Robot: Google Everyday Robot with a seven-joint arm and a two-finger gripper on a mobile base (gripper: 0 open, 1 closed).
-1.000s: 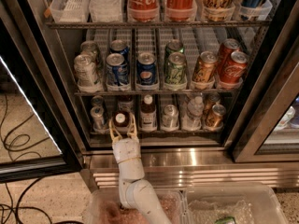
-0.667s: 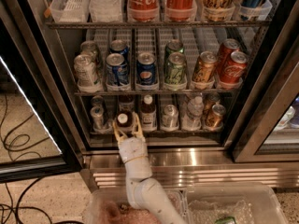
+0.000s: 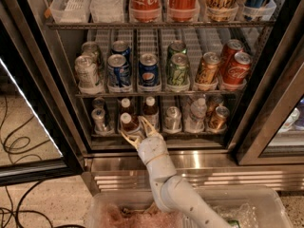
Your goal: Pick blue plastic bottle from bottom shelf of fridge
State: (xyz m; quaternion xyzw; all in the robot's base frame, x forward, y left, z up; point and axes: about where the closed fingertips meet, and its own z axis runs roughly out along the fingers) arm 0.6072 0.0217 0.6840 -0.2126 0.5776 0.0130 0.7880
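hand [image 3: 133, 128] with fingers in a V at the front of the bottom shelf [image 3: 190, 133]; brown plastic bottle [image 3: 127, 121] sits between them, white cap showing just above the lower finger; can't tell whether either finger touches it yet; over the last second the hand has slid a little toward 3 o'clock and the arm [image 3: 161, 170] has swung in under it, so the V now looks centred on the bottle, not off to its left; my read: alignment done, can't say how far the closing has got; lookalike brown bottle [image 3: 150, 112] just beside at 1 o'clock, risk of the upper finger clipping it; silver can [image 3: 100, 119] at 9 o'clock, apart; fridge [image 3: 156, 161] door open, steel base at 6 o'clock.
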